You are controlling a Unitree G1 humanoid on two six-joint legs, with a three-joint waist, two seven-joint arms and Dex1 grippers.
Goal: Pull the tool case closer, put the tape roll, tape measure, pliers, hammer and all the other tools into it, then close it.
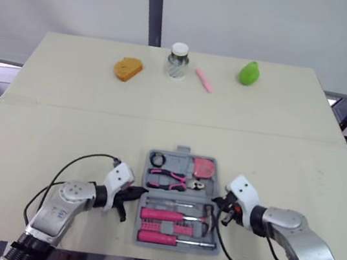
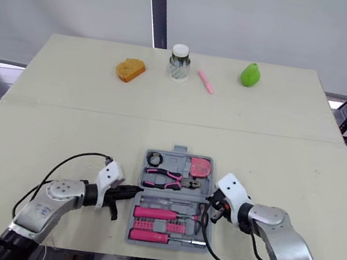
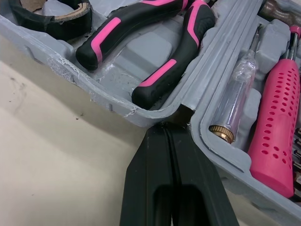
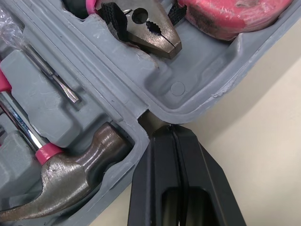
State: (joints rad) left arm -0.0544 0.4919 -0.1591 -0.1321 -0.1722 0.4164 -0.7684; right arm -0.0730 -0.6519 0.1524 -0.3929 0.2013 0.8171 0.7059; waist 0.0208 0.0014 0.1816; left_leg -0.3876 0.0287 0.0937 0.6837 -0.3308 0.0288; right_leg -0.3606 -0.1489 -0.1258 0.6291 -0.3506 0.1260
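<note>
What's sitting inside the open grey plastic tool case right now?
Black tape roll, pink-and-black pliers, pink tape measure, steel-headed hammer, pink-handled screwdriver and a clear-handled screwdriver. What lies beneath them is covered.

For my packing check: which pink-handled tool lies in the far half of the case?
The pliers, beside the tape roll; the hammer and the other pink-handled tool lie in the near half.

Open tool case [image 1: 183,198], L gripper [image 1: 140,194] at its left edge, R gripper [image 1: 216,204] at right edge
</note>
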